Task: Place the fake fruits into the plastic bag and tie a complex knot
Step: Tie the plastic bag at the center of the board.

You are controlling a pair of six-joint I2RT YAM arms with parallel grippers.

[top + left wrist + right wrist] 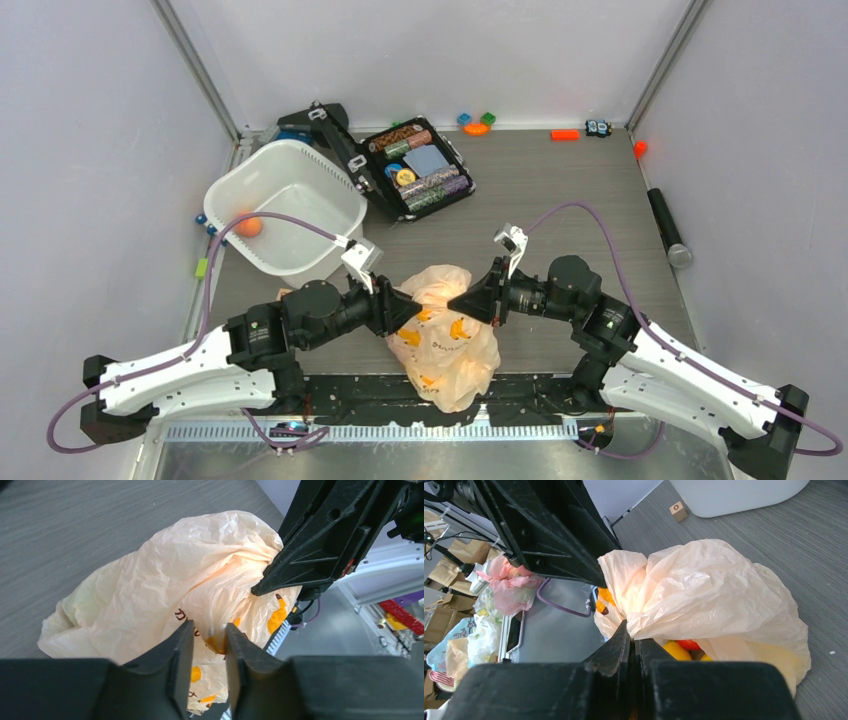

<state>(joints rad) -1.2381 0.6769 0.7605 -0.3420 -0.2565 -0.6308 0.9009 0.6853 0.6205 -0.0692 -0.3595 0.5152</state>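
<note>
Two grippers meet at the plastic bag (445, 345), which sits at the near edge of the table (580, 200), its lower part hanging past the rim between the arm bases. The right gripper (633, 636) pinches a fold of film; the left gripper (209, 630) shows a narrow gap, and we cannot tell whether film lies in it. Fake fruits (677, 651) show inside. Bare tabletop lies beyond and to the right; a white tub (300, 190) stands back left.

bag (445, 335) blocks centre, tub (310, 200) rear left, tabletop (580, 200) open right
</note>
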